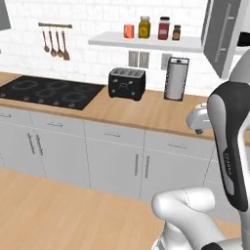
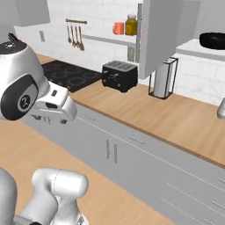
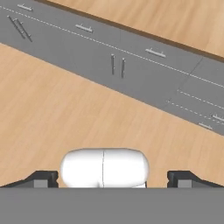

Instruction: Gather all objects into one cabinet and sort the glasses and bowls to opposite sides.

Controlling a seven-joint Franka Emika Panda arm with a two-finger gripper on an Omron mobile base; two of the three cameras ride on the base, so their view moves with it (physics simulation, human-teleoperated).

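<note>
Left base view: salmon-red glass [image 1: 129, 31] stands on the thin white shelf [image 1: 146, 43], left of three spice jars [image 1: 159, 28]. On the table [image 1: 141, 110]: black toaster [image 1: 127, 83], paper towel holder [image 1: 176, 78], dark cooktop [image 1: 49, 91] at left. An open cabinet door [image 1: 222, 34] hangs at upper right. My arm [image 1: 233, 141] rises at right.

Right base view: salmon-red glass [image 2: 118, 28] on the same shelf, beside a yellow jar [image 2: 130, 25]. Wide black bowl [image 2: 213, 40] sits on the cabinet shelf board [image 2: 193, 47] at upper right, behind the open door [image 2: 158, 35]. Toaster [image 2: 119, 75] on the table [image 2: 176, 118].

Hand view: my pincer [image 3: 112, 180] is released, fingertips [image 3: 43, 179] wide apart, a white rounded shape showing between them, pointing at wood floor [image 3: 57, 109] and grey base cabinets [image 3: 131, 65].
</note>
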